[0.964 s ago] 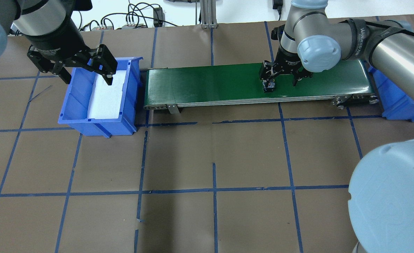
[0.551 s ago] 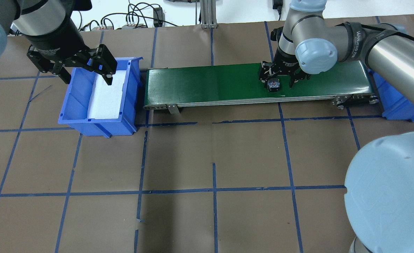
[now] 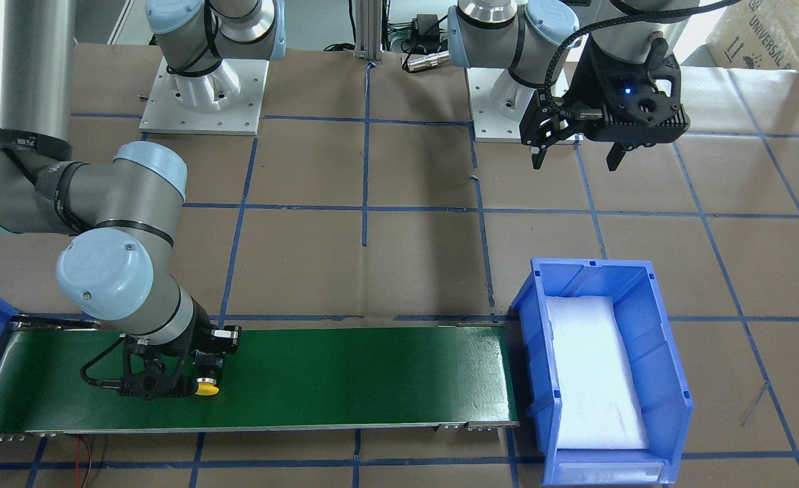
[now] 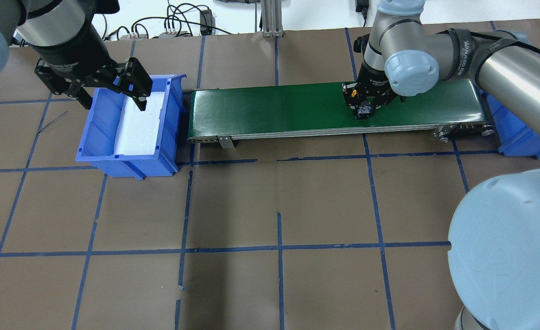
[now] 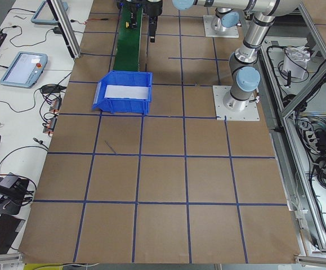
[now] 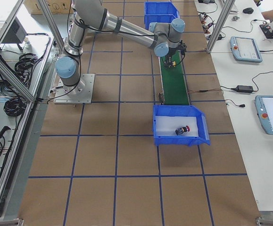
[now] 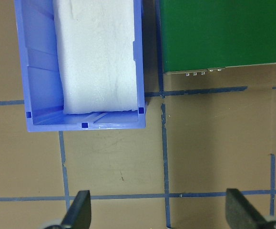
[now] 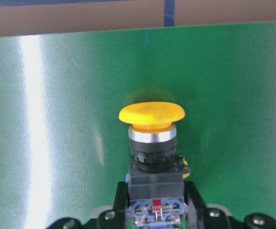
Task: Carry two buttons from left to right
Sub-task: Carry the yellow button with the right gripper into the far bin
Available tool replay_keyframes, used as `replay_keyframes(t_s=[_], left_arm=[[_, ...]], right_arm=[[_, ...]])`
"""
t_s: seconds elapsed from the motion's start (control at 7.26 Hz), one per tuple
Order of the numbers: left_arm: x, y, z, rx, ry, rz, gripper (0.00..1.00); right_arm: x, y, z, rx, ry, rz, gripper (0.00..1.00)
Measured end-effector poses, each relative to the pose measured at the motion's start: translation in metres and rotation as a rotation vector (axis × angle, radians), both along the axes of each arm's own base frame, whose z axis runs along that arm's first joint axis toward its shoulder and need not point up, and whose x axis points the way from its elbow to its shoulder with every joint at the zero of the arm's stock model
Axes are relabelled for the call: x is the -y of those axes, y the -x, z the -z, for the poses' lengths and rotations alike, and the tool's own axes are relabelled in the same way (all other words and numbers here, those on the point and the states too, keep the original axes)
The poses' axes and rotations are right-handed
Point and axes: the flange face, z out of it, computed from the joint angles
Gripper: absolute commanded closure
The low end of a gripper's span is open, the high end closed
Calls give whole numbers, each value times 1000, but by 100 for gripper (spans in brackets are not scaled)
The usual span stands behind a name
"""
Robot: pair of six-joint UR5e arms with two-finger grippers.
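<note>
The yellow button (image 8: 151, 114) has a black collar and a grey block body. My right gripper (image 4: 364, 106) is shut on its body, low over the green conveyor belt (image 4: 274, 110) right of its middle. The yellow cap shows in the front view (image 3: 207, 390) and the overhead view (image 4: 353, 92). The red button (image 6: 183, 129) lies in the blue bin (image 6: 200, 139) at the belt's right end. My left gripper (image 4: 114, 103) is open and empty above the left blue bin (image 4: 171, 110), which holds only white foam (image 4: 139, 128).
The conveyor runs between the two blue bins; the right bin (image 4: 521, 137) is partly hidden by my right arm. Brown paper with a blue tape grid (image 4: 279, 247) covers the table. Cables and a metal post (image 4: 270, 18) lie behind the belt.
My right gripper was open astride the button on the belt and has shut on it; the yellow cap now shows beside the fingers. My left arm has not moved.
</note>
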Motion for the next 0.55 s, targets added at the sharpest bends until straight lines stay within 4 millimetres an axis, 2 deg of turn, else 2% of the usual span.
replay_keyframes(t_s=[0.14,0.28,0.41,0.55], left_arm=[[0,0,0,0,0,0,0],[0,0,0,0,0,0,0],[0,0,0,0,0,0,0],[0,0,0,0,0,0,0]], right_arm=[[3,2,-10,-8,10,-2,72],[12,5,-31,-14,20,-3,72],[24,13,-60,-33,23,-11,72],[35,30,-92,-66,30,-31,73]])
